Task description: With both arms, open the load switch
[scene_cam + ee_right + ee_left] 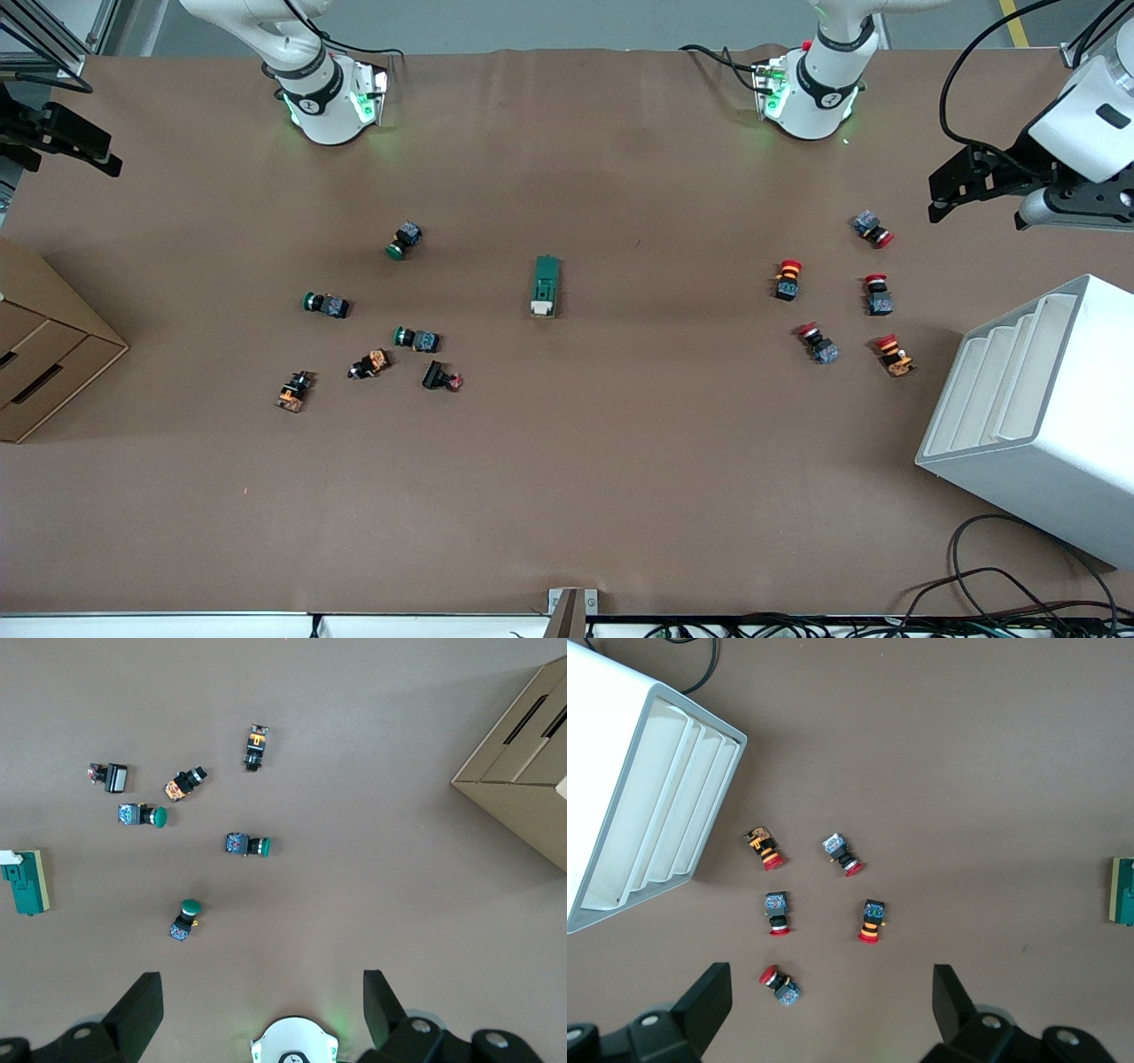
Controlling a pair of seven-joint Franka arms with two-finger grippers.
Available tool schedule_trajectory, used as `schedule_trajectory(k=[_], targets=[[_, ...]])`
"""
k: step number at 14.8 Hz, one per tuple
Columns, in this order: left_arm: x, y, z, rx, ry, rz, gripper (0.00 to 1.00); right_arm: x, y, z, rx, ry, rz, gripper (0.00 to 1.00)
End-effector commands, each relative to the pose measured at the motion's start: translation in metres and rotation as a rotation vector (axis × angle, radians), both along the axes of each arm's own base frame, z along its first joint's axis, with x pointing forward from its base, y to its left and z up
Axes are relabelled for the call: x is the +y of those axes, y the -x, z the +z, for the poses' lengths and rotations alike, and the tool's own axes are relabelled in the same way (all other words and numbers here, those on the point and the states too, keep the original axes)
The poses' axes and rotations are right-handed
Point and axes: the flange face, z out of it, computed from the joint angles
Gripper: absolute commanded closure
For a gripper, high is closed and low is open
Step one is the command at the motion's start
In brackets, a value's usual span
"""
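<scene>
The load switch (545, 286) lay in the middle of the counter (567, 496), untouched, between the green buttons and the red ones. The left pincer (961, 188) and the right pincer (66, 142) hung high at the counter's two ends, both spread wide and empty. The job had not started. Next, both likely must come down to the switch.

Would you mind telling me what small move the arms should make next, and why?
Probably bring both grippers in over the load switch. It lies untouched mid-table, while the left gripper hangs open above the red buttons and the right gripper hangs open near its base, so neither is within reach.
</scene>
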Motion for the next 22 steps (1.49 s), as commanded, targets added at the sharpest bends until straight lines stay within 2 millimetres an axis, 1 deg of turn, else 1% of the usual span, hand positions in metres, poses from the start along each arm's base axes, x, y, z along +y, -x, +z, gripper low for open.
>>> schedule_trajectory(k=[1,5,9,11,13,15,17,18,20,21,22], targets=[[0.001,0.002,0.003,0.001,-0.004,0.009,0.0,0.004,-0.001,0.003,-0.007,0.008,0.002,0.0],[0.0,0.001,0.01,-0.015,-0.003,0.006,0.0,0.003,-0.001,0.002,-0.003,0.01,0.0,0.0],[-0.003,0.001,0.01,-0.014,-0.001,0.001,0.0,0.002,-0.002,0.002,-0.007,0.011,-0.005,0.0],[-0.014,0.004,0.011,-0.016,0.001,-0.004,0.0,0.001,-0.007,-0.004,0.005,0.014,0.004,0.0],[-0.022,0.005,0.011,-0.015,0.004,0.042,0.0,0.001,-0.007,-0.001,-0.002,0.014,0.004,0.0],[-0.034,0.008,0.01,-0.012,0.009,0.037,0.0,0.001,-0.007,0.0,-0.004,0.014,0.004,0.0],[-0.062,0.015,0.01,-0.012,0.009,0.031,0.0,0.002,-0.006,0.0,-0.002,0.014,0.002,0.0],[-0.083,0.02,0.008,-0.008,0.012,0.051,0.0,0.002,-0.006,0.0,-0.003,0.013,0.003,0.0],[-0.151,0.034,-0.007,-0.007,0.022,0.03,0.0,0.002,-0.006,0.0,-0.002,0.013,-0.003,0.0],[-0.182,0.04,-0.016,-0.021,0.038,0.043,0.0,0.002,-0.006,0.001,-0.004,0.013,-0.003,0.0],[-0.217,0.045,-0.035,-0.029,0.063,0.068,0.0,0.002,-0.006,0.001,-0.006,0.013,-0.006,0.0]])
